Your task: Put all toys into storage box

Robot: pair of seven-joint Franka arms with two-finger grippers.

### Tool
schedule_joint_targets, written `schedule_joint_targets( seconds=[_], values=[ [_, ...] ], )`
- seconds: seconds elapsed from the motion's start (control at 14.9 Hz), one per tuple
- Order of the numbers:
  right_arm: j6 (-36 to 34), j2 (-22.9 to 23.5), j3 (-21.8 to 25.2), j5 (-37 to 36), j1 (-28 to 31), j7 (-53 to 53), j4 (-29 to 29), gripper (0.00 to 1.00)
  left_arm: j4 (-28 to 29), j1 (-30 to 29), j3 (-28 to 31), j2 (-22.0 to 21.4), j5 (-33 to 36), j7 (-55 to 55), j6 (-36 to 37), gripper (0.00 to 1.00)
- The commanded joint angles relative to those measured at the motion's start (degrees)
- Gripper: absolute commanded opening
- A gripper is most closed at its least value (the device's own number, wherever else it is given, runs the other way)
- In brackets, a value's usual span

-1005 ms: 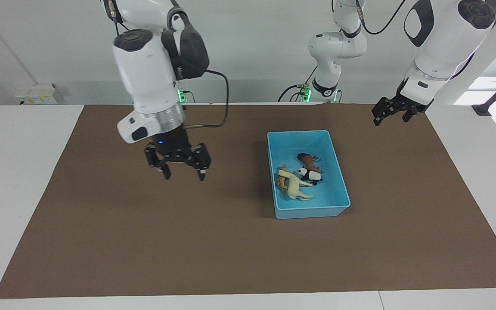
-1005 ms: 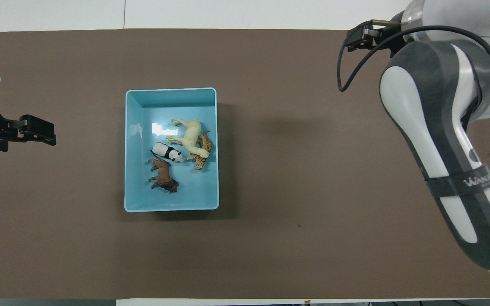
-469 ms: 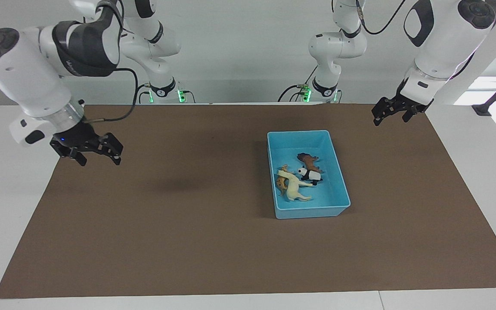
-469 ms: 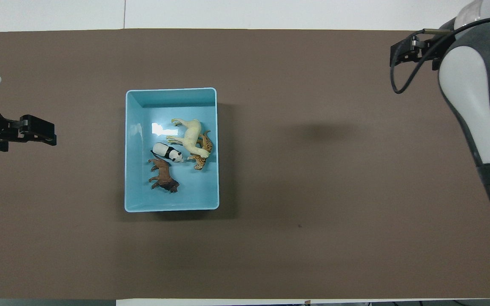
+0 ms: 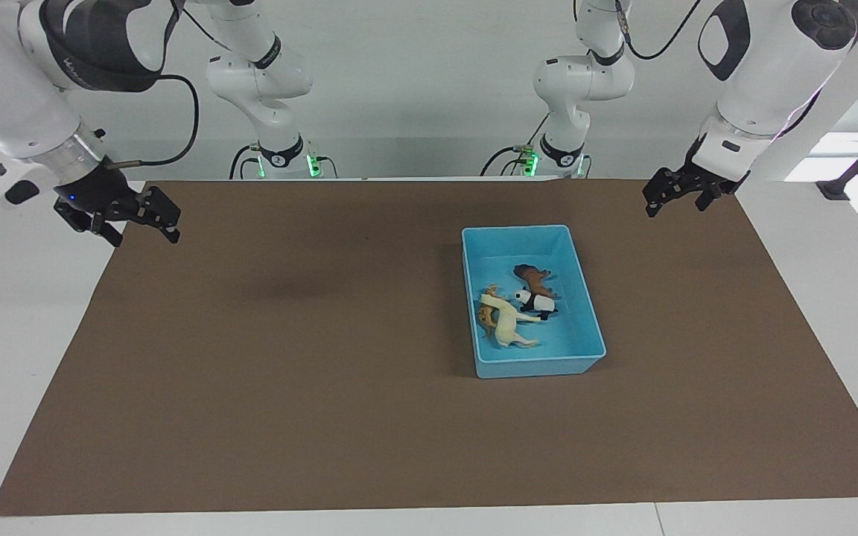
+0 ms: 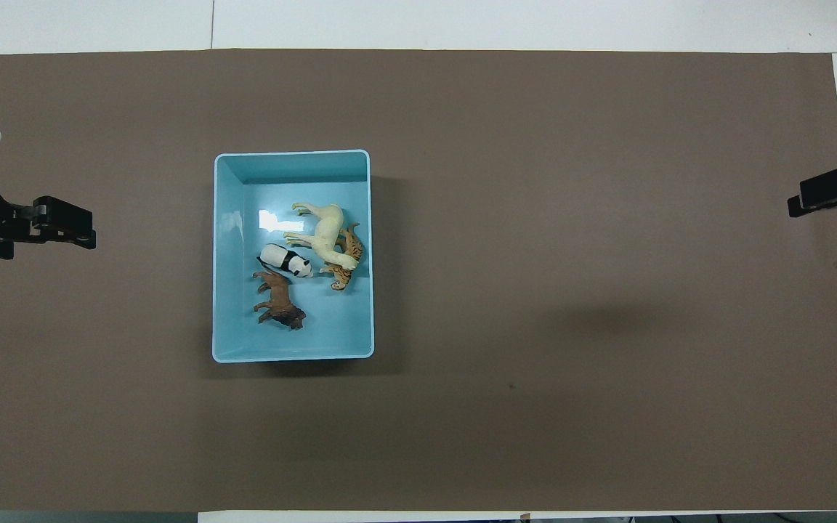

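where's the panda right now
The panda lies in the storage box, beside the horse and just farther from the robots than the lion.

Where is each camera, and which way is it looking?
Facing view: high across the table, looking at the robots; both arms show in part, left gripper and right gripper raised over the mat's corners.
Overhead view: high above the robots' end, looking steeply down; only the grippers show at the edges.
Both share the blue storage box holding the horse, tiger, panda and lion.
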State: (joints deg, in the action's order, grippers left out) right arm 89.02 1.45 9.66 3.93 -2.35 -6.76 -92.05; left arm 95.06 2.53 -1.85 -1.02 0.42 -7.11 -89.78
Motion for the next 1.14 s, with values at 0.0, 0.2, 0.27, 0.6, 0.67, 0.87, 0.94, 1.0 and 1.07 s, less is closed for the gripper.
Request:
schedule_joint_targets(
  seconds=[0.0, 0.2, 0.27, 0.6, 0.67, 0.87, 0.94, 1.0, 1.07],
  values=[
    [1.3, -3.7, -5.4, -2.9, 4.4, 0.3, -5.8, 1.00, 0.6, -0.4, -0.1, -0.7, -0.5, 0.3, 0.7, 1.00],
    [1.9, -3.1, -7.8, -3.8, 7.4, 0.3, -4.2, 1.00, 0.6, -0.4, -0.2, -0.7, -0.5, 0.3, 0.7, 1.00],
    [2.3, -2.4, -7.8, -3.9, 7.5, 0.2, -2.6, 1.00, 0.6, -0.4, -0.1, -0.7, -0.5, 0.3, 0.7, 1.00],
    [3.8, -1.7, -8.0, -5.7, 8.0, 0.3, -1.3, 1.00, 0.6, -0.4, -0.1, -0.7, -0.5, 0.3, 0.7, 1.00],
    [3.8, -1.5, -8.0, -5.7, 8.0, 0.9, -1.0, 1.00, 0.6, -0.4, -0.1, -0.7, -0.5, 0.3, 0.7, 1.00],
    [3.6, -1.5, -8.1, -5.5, 8.1, 1.0, -0.9, 1.00, 0.6, -0.4, -0.2, -0.7, -0.5, 0.3, 0.7, 1.00],
    [3.7, -1.5, -8.1, -5.5, 8.1, 1.0, -0.9, 1.00, 0.6, -0.4, -0.1, -0.7, -0.5, 0.3, 0.7, 1.00],
    [3.6, -1.6, -8.1, -5.5, 8.1, 1.0, -0.9, 1.00, 0.6, -0.4, -0.2, -0.7, -0.5, 0.3, 0.7, 1.00],
    [3.6, -1.6, -8.1, -5.4, 8.0, 1.0, -0.9, 1.00, 0.6, -0.4, -0.1, -0.7, -0.5, 0.3, 0.7, 1.00]
  ],
)
